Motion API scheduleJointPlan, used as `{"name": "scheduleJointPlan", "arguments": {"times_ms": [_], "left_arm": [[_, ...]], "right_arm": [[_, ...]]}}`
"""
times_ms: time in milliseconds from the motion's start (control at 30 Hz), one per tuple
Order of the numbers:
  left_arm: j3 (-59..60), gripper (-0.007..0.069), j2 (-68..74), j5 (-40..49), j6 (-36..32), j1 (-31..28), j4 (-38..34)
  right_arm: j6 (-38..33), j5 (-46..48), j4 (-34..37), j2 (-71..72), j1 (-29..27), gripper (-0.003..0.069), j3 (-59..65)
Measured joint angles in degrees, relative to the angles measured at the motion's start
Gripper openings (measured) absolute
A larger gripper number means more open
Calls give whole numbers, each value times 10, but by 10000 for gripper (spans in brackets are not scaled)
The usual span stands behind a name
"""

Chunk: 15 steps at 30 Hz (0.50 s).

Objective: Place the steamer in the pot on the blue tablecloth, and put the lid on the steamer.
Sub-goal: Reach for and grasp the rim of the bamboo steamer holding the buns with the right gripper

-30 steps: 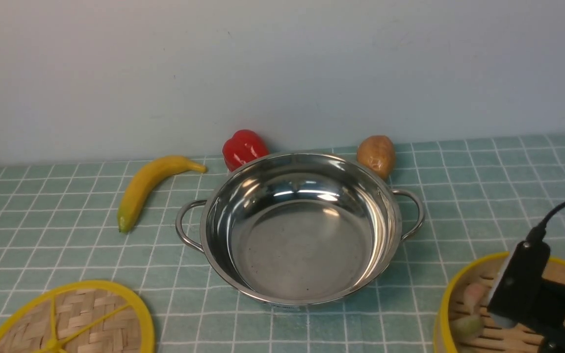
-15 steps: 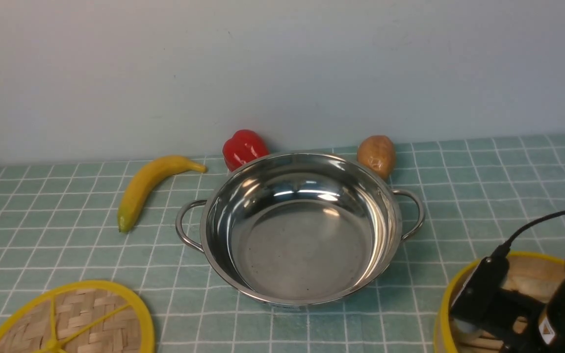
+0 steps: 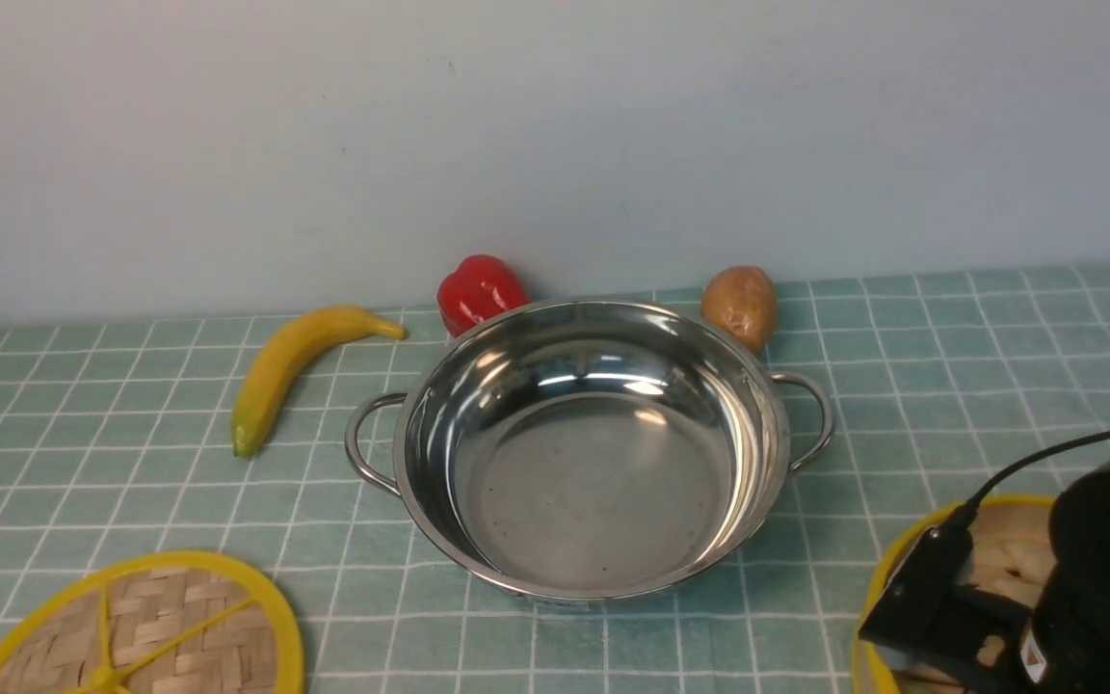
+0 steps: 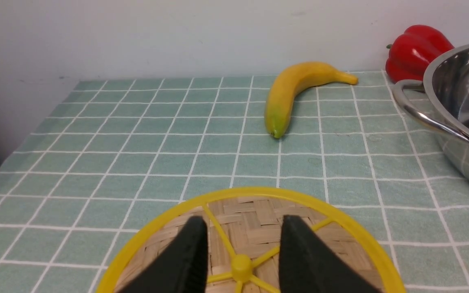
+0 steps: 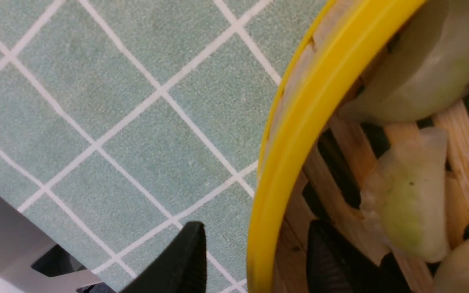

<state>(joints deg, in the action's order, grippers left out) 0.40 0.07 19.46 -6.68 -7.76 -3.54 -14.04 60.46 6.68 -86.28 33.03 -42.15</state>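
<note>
Right arm has sunk lower and come nearer the camera in the front view, now covering more of the steamer (image 5: 287,154) than a second ago; nothing else has shifted. Steamer sits on the blue tablecloth (image 3: 131,482), right of the pot (image 3: 594,482) and nearer the camera than it, well apart from it, not yet inside. Front view gives only the arm's black body over the basket; the jaws cannot be read there. Right wrist view settles it: right gripper (image 5: 255,228) stands open astride the yellow rim, one finger outside over the cloth with a strip of cloth showing between it and the rim, the other inside over the slatted floor. Same view shows pale dumplings (image 5: 405,211) lying on the slats, barely seen from the front. Lid (image 3: 145,627) lies flat on the cloth, left of the pot and nearer the camera. Left gripper (image 4: 242,219) is out of the front view; left wrist view shows it short of the lid, jaws apart, the centre knob (image 4: 240,264) beyond and below its fingers. Pot is empty. Banana (image 3: 285,371) lies left of the pot; red pepper (image 3: 478,289) stands behind its far left rim, potato (image 3: 740,304) behind its far right rim.
</note>
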Motion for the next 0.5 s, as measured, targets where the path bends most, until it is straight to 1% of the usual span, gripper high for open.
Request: {"name": "scheduleJointPlan", "arguments": {"times_ms": [367,433,500], "left_arm": [[0,243,0,0,0,0,0],[0,243,0,0,0,0,0],[0,243,0,0,0,0,0]], "right_arm": [[3,-3,-3,-27,0,346,0],[7,-2,-4,-27,0,330,0],[10,1,-4,-27,0,295,0]]}}
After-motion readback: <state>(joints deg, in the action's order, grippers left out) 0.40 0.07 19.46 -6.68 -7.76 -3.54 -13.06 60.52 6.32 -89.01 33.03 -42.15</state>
